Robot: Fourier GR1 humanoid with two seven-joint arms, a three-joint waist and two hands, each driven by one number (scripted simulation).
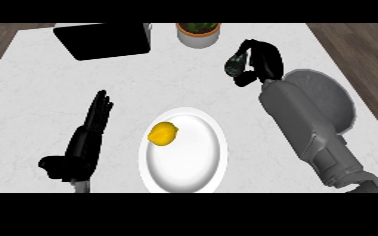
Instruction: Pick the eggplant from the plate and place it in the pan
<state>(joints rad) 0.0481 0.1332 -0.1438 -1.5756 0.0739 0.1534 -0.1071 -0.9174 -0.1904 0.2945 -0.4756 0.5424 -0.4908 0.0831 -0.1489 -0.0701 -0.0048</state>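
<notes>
My right hand (264, 62) is raised over the counter at the upper right, fingers curled round the dark eggplant (235, 65), whose end sticks out to the hand's left. The grey pan (332, 92) lies on the right, partly hidden under my right forearm. The white plate (199, 172) sits at the lower centre, and the eggplant is not on it. My left hand (87, 137) rests open at the lower left, fingers straight and pointing up.
A yellow lemon (163, 133) lies on the plate's upper left part. At the back stand a white pot with a green plant (198, 34) and a black flat appliance (103, 40). The wooden floor shows past the counter's corners.
</notes>
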